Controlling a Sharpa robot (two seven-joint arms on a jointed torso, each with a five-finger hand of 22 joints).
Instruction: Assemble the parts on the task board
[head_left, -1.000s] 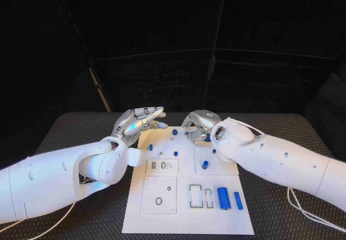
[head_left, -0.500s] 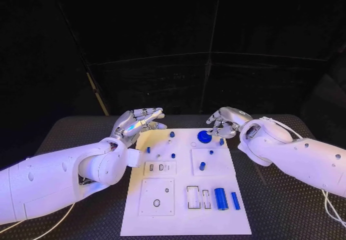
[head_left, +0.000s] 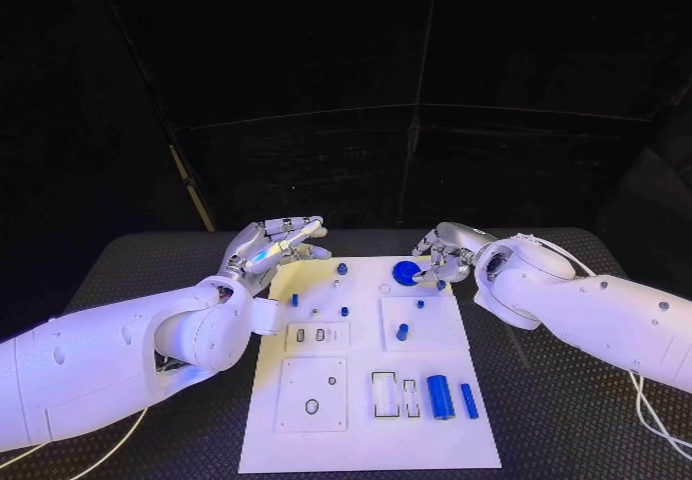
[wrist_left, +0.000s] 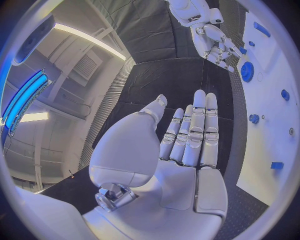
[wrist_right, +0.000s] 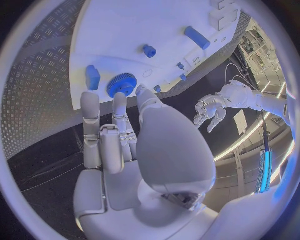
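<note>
The white task board (head_left: 368, 440) lies in the middle of the table. A round blue gear (head_left: 407, 272) lies flat near its far right corner. My right hand (head_left: 444, 252) hovers just right of the gear, fingers stretched out, holding nothing. In the right wrist view its fingertips (wrist_right: 119, 100) reach the gear (wrist_right: 122, 85) at its edge. My left hand (head_left: 274, 245) is raised at the board's far left corner, open with straight fingers (wrist_left: 197, 125). Small blue pegs (head_left: 342, 268) stand on the far half. A thick blue cylinder (head_left: 440, 397) and a thin one (head_left: 469, 400) lie near right.
Rectangular slots (head_left: 387, 393) and two square plates with holes (head_left: 315, 393) take up the board's near half. A short blue block (wrist_right: 92, 77) sits beside the gear. Black ribbed table mat (head_left: 577, 400) surrounds the board. White cables (head_left: 649, 420) trail under my right arm.
My right hand has drawn back to the right from over the board's far edge, and the blue gear now lies uncovered beside it. My left hand has barely moved.
</note>
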